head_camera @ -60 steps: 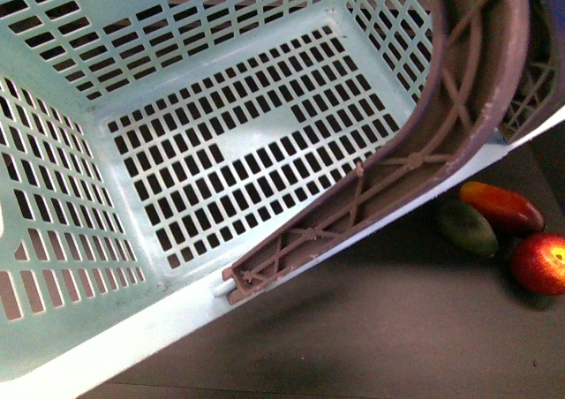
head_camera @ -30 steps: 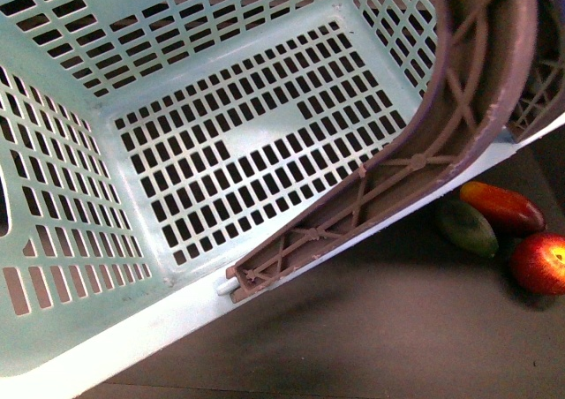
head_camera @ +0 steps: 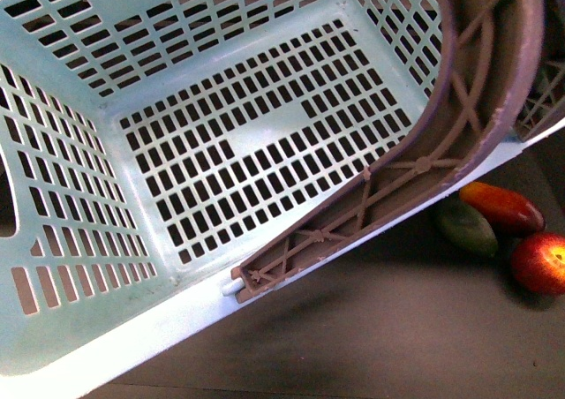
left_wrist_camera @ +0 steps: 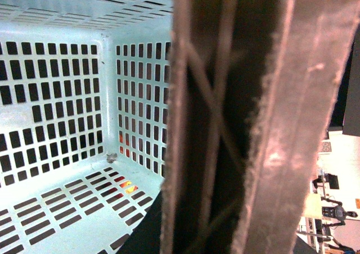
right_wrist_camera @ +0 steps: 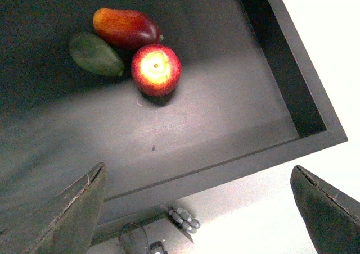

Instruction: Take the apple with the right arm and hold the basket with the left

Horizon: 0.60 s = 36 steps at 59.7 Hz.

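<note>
Filling the left and centre of the front view: one pale aqua basket (head_camera: 106, 355), tilted, with slotted walls and floor and nothing inside. Brown ribbed handle (head_camera: 424, 165), lying along the basket's right-hand rim; it also fills the left wrist view at very close range. The left gripper is clamped on the handle. Dark table (head_camera: 371, 328), right of the basket. Green mango (head_camera: 466, 229), just under the basket's rim. Red-orange mango (head_camera: 501, 207), against the green one. Apple (head_camera: 538, 263), red with yellow streaks, on the table at the far right, outside the basket and close against the red-orange mango. Right gripper (right_wrist_camera: 198, 168), above the table, near the apple, fingers (right_wrist_camera: 67, 209) spread wide, holding nothing.
</note>
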Available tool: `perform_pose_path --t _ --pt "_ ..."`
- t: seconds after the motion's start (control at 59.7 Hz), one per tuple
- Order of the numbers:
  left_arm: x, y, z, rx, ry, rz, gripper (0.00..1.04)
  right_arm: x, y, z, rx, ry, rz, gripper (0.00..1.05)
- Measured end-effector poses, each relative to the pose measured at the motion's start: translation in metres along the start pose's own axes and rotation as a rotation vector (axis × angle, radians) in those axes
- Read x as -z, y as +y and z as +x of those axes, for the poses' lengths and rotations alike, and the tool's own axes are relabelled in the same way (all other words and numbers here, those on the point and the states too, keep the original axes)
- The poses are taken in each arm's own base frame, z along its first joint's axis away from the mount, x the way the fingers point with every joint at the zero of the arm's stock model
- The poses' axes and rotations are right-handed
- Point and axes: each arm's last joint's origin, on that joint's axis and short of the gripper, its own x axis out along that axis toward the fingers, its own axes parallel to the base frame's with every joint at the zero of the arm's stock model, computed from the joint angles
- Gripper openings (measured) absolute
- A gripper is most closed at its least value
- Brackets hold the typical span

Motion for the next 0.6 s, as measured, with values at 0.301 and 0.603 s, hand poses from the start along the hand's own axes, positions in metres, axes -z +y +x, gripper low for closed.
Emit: perform_pose_path --t 0.301,0.603 --pt "0.0 0.0 0.0 0.0 0.0 -0.001 0.15 -0.021 0.005 0.073 -0.067 0.067 -0.109 0.96" --pt "0.0 0.0 0.0 0.0 0.001 -0.001 0.15 -0.011 0.009 0.157 -0.082 0.282 -0.165 0.96"
